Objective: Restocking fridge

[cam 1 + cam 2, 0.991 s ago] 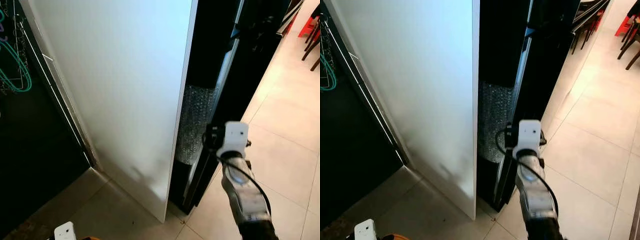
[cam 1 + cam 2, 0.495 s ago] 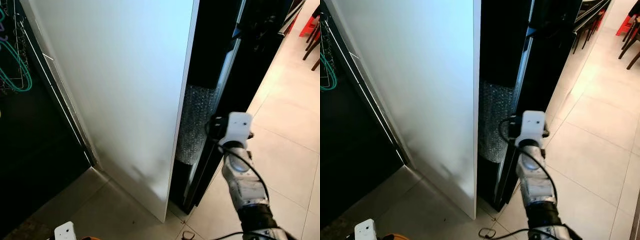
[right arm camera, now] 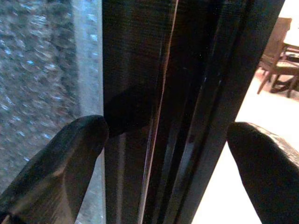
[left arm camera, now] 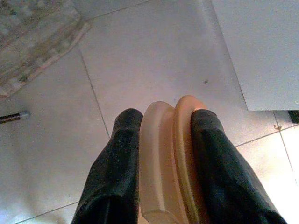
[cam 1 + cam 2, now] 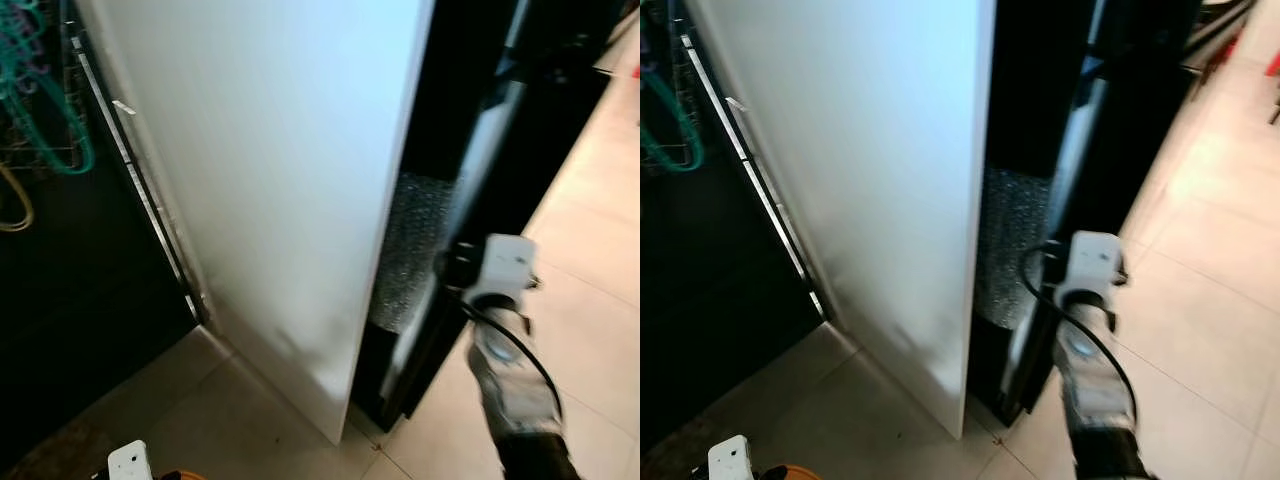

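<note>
The fridge stands before me, its white side panel (image 5: 280,180) facing me and its black door (image 5: 480,200) shut at the right. Bubble wrap (image 5: 405,250) shows in the gap between them. My right arm (image 5: 500,300) reaches to the door's edge. In the right wrist view my right gripper (image 3: 166,133) is open, one finger on each side of the black door edge (image 3: 154,93), and I cannot tell whether it touches. Low over the floor, my left gripper (image 4: 166,116) is shut on a pale orange, double-rimmed thing (image 4: 166,154).
A dark opening at the left holds a wire rack with teal loops (image 5: 50,110). Pale floor tiles (image 5: 590,330) spread to the right of the fridge. A woven mat (image 4: 32,37) lies on the floor near my left gripper. Wooden chairs (image 3: 280,60) stand beyond the door.
The whole picture has shifted to the right and blurred, so my head has moved. My right gripper stays at the black door edge. The left arm is as before.
</note>
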`<state>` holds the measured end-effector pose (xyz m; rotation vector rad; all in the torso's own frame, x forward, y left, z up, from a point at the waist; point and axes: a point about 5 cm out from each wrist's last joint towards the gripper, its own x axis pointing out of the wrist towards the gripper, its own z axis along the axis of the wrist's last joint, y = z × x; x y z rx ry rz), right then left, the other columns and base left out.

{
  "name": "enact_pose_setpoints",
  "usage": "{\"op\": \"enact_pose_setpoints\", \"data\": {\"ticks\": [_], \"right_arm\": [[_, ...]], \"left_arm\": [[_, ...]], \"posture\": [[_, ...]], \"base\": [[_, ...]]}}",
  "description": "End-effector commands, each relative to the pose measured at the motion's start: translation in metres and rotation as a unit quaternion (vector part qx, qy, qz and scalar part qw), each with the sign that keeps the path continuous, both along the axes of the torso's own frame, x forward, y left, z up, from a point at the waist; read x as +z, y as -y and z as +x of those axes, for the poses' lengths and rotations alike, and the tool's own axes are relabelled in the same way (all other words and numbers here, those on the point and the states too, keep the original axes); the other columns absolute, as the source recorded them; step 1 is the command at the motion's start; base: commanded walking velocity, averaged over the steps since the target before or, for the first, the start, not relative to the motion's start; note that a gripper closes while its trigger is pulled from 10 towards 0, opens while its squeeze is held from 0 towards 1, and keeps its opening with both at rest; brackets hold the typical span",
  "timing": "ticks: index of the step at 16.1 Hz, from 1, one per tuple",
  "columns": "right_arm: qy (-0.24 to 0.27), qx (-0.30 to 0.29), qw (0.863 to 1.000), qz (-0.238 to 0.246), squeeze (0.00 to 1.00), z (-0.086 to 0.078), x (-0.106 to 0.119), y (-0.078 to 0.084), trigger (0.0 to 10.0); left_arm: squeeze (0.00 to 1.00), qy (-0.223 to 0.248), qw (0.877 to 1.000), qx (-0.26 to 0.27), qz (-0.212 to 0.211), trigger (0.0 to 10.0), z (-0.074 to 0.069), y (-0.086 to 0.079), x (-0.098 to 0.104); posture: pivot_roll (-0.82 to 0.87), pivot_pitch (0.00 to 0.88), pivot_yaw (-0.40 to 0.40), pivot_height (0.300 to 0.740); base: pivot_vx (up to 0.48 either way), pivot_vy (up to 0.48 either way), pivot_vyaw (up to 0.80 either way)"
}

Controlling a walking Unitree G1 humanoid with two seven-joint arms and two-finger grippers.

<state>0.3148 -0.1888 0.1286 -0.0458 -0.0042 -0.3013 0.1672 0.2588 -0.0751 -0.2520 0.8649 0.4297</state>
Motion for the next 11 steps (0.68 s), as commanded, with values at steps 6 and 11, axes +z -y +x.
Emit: {"op": "enact_pose_setpoints", "data": {"ticks": [6,11], "right_arm": [[-0.037,-0.168,0.985,-0.026,0.0,-0.051,-0.012,0.089,10.0],[-0.101,-0.238,0.966,-0.023,0.0,-0.096,-0.047,0.123,10.0]], "left_arm": [[0.0,-0.039,0.999,-0.027,-0.005,10.0,-0.014,0.005,-0.008],[0.0,-0.04,0.999,-0.032,-0.005,10.0,-0.015,0.005,-0.009]], "posture": [[-0.09,0.036,-0.031,0.74],[-0.1,0.038,-0.036,0.74]], "base": [[0.0,0.0,0.0],[0.0,0.0,0.0]]}}
